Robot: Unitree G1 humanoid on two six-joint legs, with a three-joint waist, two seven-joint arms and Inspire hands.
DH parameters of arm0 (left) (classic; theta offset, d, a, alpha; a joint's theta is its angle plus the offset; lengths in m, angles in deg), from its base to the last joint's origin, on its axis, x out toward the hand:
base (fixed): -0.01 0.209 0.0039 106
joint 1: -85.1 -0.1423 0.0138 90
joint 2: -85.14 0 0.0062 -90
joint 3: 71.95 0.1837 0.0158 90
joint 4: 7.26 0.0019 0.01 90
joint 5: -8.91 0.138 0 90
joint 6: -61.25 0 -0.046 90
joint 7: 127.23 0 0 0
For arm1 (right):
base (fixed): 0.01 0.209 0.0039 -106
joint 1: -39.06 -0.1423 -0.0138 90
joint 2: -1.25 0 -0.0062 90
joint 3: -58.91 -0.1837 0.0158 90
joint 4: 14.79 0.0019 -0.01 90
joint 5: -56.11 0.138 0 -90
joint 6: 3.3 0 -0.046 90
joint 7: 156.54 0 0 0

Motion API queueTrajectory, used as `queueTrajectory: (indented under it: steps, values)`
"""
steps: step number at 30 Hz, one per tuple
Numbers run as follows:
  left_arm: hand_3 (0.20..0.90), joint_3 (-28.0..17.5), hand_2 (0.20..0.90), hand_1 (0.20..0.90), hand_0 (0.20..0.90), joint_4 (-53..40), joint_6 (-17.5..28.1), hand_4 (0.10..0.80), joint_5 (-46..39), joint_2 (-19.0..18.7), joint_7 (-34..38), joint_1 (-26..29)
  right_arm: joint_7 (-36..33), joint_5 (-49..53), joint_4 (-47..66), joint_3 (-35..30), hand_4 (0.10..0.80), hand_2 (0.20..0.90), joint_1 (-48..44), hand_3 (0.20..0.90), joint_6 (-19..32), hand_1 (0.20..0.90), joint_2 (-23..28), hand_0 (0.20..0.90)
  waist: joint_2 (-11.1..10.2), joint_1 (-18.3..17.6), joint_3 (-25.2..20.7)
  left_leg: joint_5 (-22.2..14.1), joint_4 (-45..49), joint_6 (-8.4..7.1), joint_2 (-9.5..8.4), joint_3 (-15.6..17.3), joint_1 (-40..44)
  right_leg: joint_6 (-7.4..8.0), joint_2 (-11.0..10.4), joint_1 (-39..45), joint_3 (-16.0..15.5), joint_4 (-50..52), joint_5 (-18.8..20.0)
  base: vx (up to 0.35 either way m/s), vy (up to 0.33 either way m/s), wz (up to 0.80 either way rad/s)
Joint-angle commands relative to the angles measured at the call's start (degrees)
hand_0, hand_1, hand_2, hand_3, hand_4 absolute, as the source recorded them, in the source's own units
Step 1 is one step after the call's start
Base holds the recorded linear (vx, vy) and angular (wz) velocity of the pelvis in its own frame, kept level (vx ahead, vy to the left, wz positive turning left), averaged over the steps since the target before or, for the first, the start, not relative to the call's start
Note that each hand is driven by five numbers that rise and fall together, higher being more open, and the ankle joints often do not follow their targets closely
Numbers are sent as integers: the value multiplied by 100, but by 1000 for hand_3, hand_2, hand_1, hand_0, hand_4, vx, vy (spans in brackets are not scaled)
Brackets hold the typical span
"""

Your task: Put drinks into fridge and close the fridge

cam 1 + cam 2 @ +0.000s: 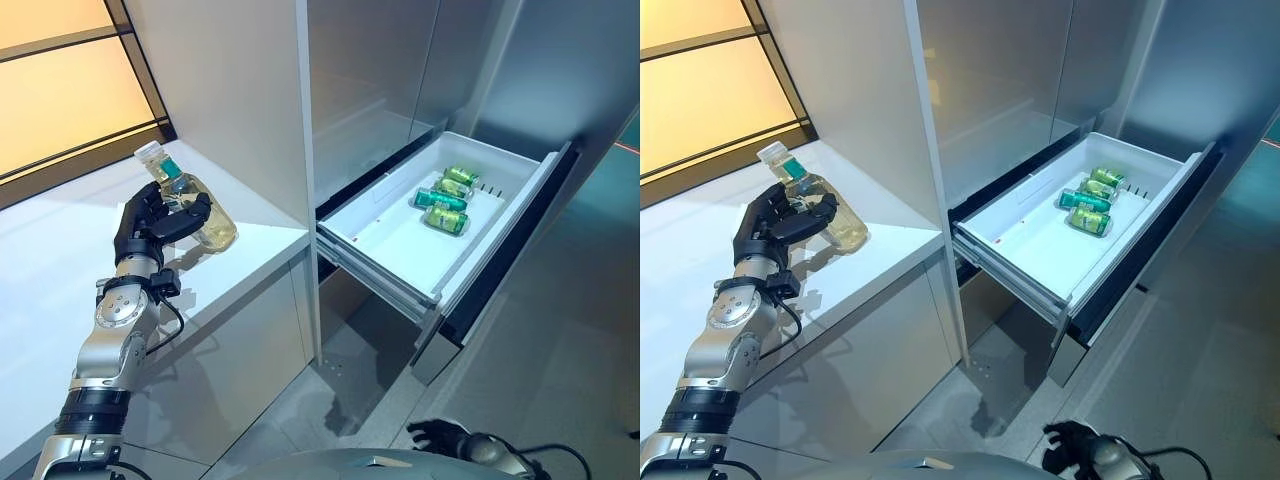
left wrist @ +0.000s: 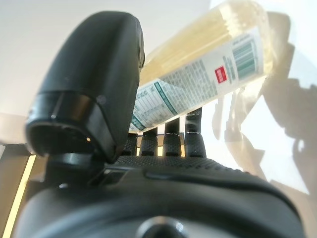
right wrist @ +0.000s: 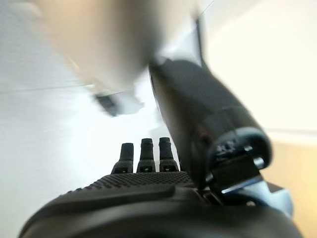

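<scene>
A clear bottle (image 1: 196,206) of pale yellow drink with a white cap leans tilted, its base resting on the white counter (image 1: 60,270). My left hand (image 1: 150,225) is closing on it, the fingers on one side and the thumb on the other; the left wrist view shows the thumb (image 2: 99,84) lying over the bottle's label (image 2: 198,89). To the right, the fridge's white drawer (image 1: 385,240) stands pulled out, with green cans (image 1: 445,198) lying at its far end. My right hand (image 1: 436,436) hangs low near the floor, open and empty.
A tall white cabinet panel (image 1: 230,90) stands between the counter and the fridge drawer. The drawer's dark front (image 1: 500,260) juts out over the grey floor (image 1: 560,340). An orange-lit window (image 1: 60,80) lies behind the counter.
</scene>
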Motion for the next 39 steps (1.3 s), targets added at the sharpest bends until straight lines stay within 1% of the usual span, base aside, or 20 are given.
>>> queueTrajectory:
  steps: [1,4,5,7,8,10,11,12,13,15,17,23,25,26,28,30,31,32,35,39]
  values:
    - [200,-137,300,300,300,-1159,1256,100,-25,-525,14,1402,166,-492,610,275,800,900,-485,900,337,900,-24,900,-100,52,-113,-430,10,401,-543,13,29,225,-50,-119,185,106,85,-26,0,10]
    - [200,-26,300,300,300,-1229,1345,100,-24,-562,18,1425,448,-753,1275,507,800,900,-647,900,584,900,206,900,-127,91,-99,-356,10,393,-559,-2,-21,234,-69,-169,158,122,144,-51,3,4]
    - [200,18,300,300,300,-1253,1357,100,2,-555,37,1428,633,-330,1460,549,800,900,-693,900,597,900,239,900,-138,99,-100,-354,10,396,-565,-16,-27,235,-67,-177,161,124,149,-59,7,4]
    - [200,-33,300,300,300,-1166,1488,100,3,-536,-41,1370,477,-1061,1278,584,800,900,-622,900,1417,900,288,900,-121,88,-92,-339,10,402,-565,-22,-44,234,-53,-197,183,138,165,-14,4,2]
    - [200,-19,300,300,300,-1183,1481,100,-2,-562,5,1374,660,-1163,1226,664,800,900,-592,900,1217,900,302,900,-115,78,-91,-409,10,409,-564,-15,-14,242,-55,-165,187,116,116,0,0,0]
    - [200,-4,300,300,300,-1226,1432,100,-26,-584,35,1425,576,-1182,1251,831,800,900,-577,900,1511,900,302,900,-111,82,-71,-408,10,416,-561,4,-20,260,-66,-164,180,113,113,-20,17,0]
    - [200,112,300,300,300,-1239,1428,100,-11,-597,124,1509,-199,-1485,1833,1064,800,900,-713,900,2599,900,374,900,-93,95,-58,-408,10,442,-579,-6,-20,286,-74,-174,175,118,121,-72,45,-1]
    - [200,216,300,300,300,-1271,1432,100,50,-569,226,1550,761,-1133,2186,1163,800,900,-778,900,1686,900,310,900,-89,92,-58,-344,10,447,-602,-7,-64,295,-94,-230,170,132,177,-71,50,0]
    - [200,240,300,300,300,-1261,1468,100,113,-498,214,1564,764,-1218,2302,1271,800,900,-799,900,1490,900,291,900,-86,110,-46,-333,10,445,-594,-2,-72,293,-95,-234,179,139,178,-64,39,1]
    - [200,325,300,300,300,-1343,1462,100,170,-487,286,1595,722,-1293,2440,1453,800,900,-803,900,1638,900,269,900,-92,124,-43,-357,10,452,-602,7,-72,311,-109,-235,168,133,160,-17,12,0]
    - [200,340,300,300,300,-1400,1481,100,53,-603,244,1628,933,-1125,2682,1457,800,900,-907,900,1717,900,344,900,-108,139,-26,-355,10,450,-604,17,-53,306,-112,-212,167,119,168,0,0,0]
    - [200,470,300,300,300,-1669,1691,100,288,-675,121,1647,1423,-531,3591,1268,800,900,-1523,900,1480,900,565,900,-198,219,-63,-307,10,415,-602,-18,-56,296,-116,-212,143,136,193,0,0,0]
    - [200,386,300,300,300,-1741,1858,100,396,-708,9,1559,1607,-284,3704,1174,800,900,-1612,900,1646,900,693,900,-203,253,-74,-294,10,417,-595,-31,-75,292,-106,-227,153,142,202,0,0,0]
    - [200,335,300,300,300,-1774,1982,100,443,-739,-47,1470,1563,-227,3737,1134,800,900,-1534,900,1926,900,723,900,-196,251,-76,-295,10,426,-592,-18,-83,299,-106,-239,154,151,201,0,0,0]
    - [200,222,300,300,300,-1896,2093,100,500,-855,-76,1399,1622,-204,4087,1030,800,900,-1420,900,1930,900,782,900,-190,231,-72,-305,10,443,-597,11,-91,305,-103,-247,178,145,198,-31,18,1]
    - [200,108,300,300,300,-2071,2108,100,596,-1027,-138,1365,1831,22,4739,831,800,900,-1395,900,1687,900,920,900,-185,204,-64,-309,10,449,-591,52,-87,316,-102,-252,202,150,204,-20,11,0]
    - [200,109,300,300,300,-2072,2108,100,597,-1025,-138,1364,1836,25,4751,827,800,900,-1390,900,1679,900,925,900,-184,206,-64,-309,10,449,-591,53,-86,316,-102,-252,203,150,204,0,0,0]
    - [200,30,300,300,300,-2178,2137,100,618,-1167,-187,1348,2028,388,5210,611,800,900,-1449,900,1459,900,1058,900,-189,193,-57,-304,10,442,-584,67,-81,319,-96,-249,216,153,211,0,0,0]
    - [200,-38,300,300,300,-2239,2249,100,747,-1276,-274,1298,2269,1016,5525,320,800,900,-1565,900,1303,900,1218,900,-193,190,-43,-297,10,433,-578,80,-66,314,-90,-241,227,162,223,0,0,0]
    - [200,-239,300,300,300,-2296,2488,100,746,-1433,-603,1079,2906,2313,5977,-170,800,900,-1670,900,1052,900,1421,900,-206,205,-62,-287,10,423,-586,73,-69,314,-87,-238,228,157,241,0,0,0]
